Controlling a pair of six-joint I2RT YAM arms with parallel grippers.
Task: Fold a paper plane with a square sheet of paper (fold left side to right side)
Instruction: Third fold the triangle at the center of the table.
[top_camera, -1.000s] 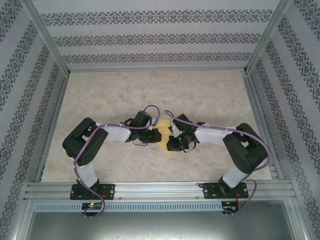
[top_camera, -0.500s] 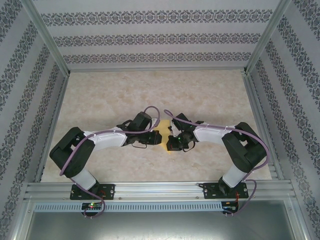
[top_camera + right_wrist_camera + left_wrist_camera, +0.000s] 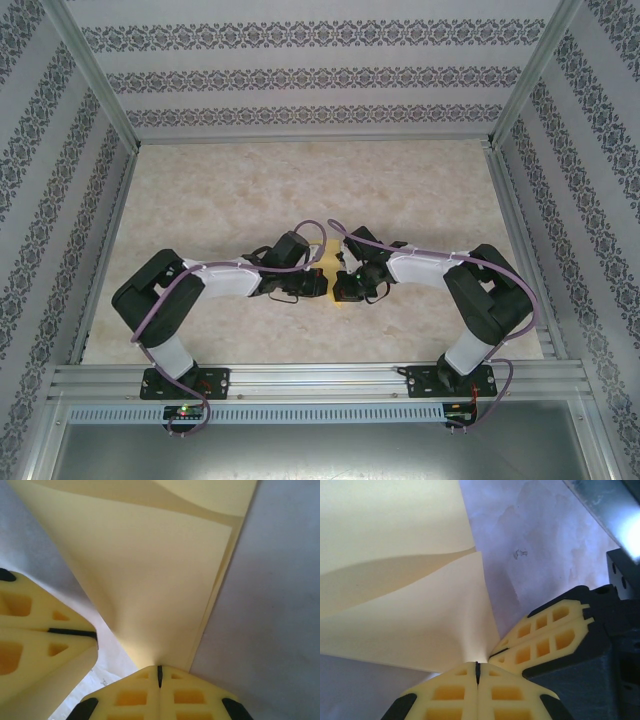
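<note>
Pinching one tip of the yellow sheet of paper point(image 3: 410, 615), the left gripper point(image 3: 477, 666) has its two fingers pressed tight together. The thin paper runs right into the line where they meet. In the left wrist view the paper fans out from that pinch, up and to the left. It is folded over: one flap lies on top, and its edge throws a soft shadow on the layer under it. The right gripper point(image 3: 510, 647) sits just beside the left one, on the right side of that view. They are so close that I cannot tell if they touch.

The right gripper is pressed shut too, and it also pinches the paper at a tip. In the right wrist view the paper spreads out from its fingers toward the top. Along the right edge of the paper a few thin layers are stacked up.

From the top camera, the left arm point(image 3: 215, 275) and the right arm point(image 3: 430, 268) bend in toward the middle of the table point(image 3: 250, 190). The two grippers meet almost nose to nose there. The paper lies between them and partly under them. A bit of yellow peeks out on the far side of the grippers, and a small bit on the near side. The grippers hide the rest.
</note>
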